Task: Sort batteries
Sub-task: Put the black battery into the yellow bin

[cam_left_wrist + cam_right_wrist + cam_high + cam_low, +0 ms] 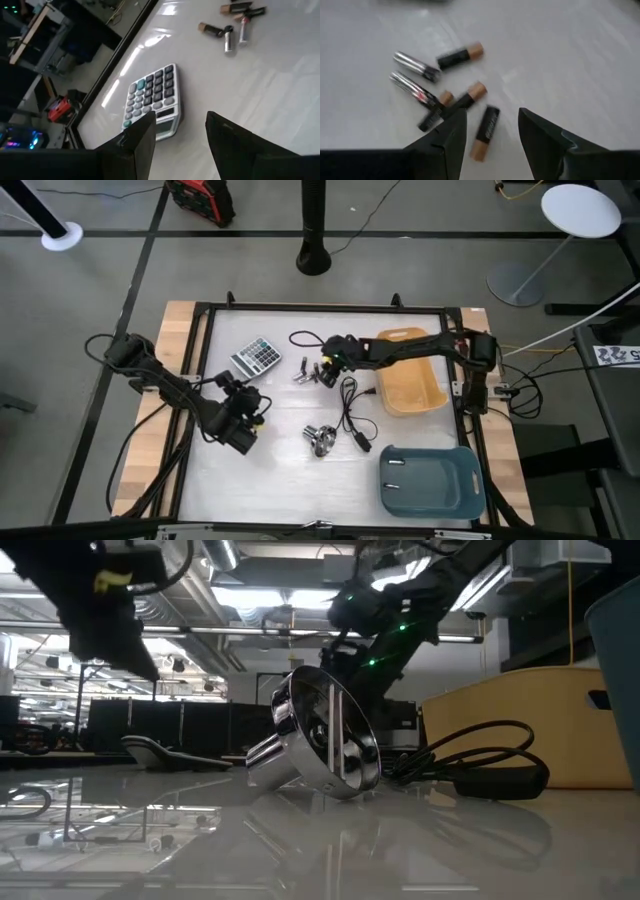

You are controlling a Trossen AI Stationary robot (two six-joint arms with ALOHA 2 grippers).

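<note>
The left tool [243, 423] hovers open over the tabletop [280, 470], below the calculator [256, 357]. Right of the calculator, the batteries [307, 370] lie in a small cluster, and the right tool [327, 370] hangs open just beside them, holding nothing.

Calculator [256, 357], black cable [350, 408], metal knob [320, 439], two bins [409, 383].

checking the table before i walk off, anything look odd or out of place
The shiny metal funnel-like piece lies tipped on its side mid-table, beside the black cable. The loose batteries lie scattered at mixed angles under the open right claw.
</note>
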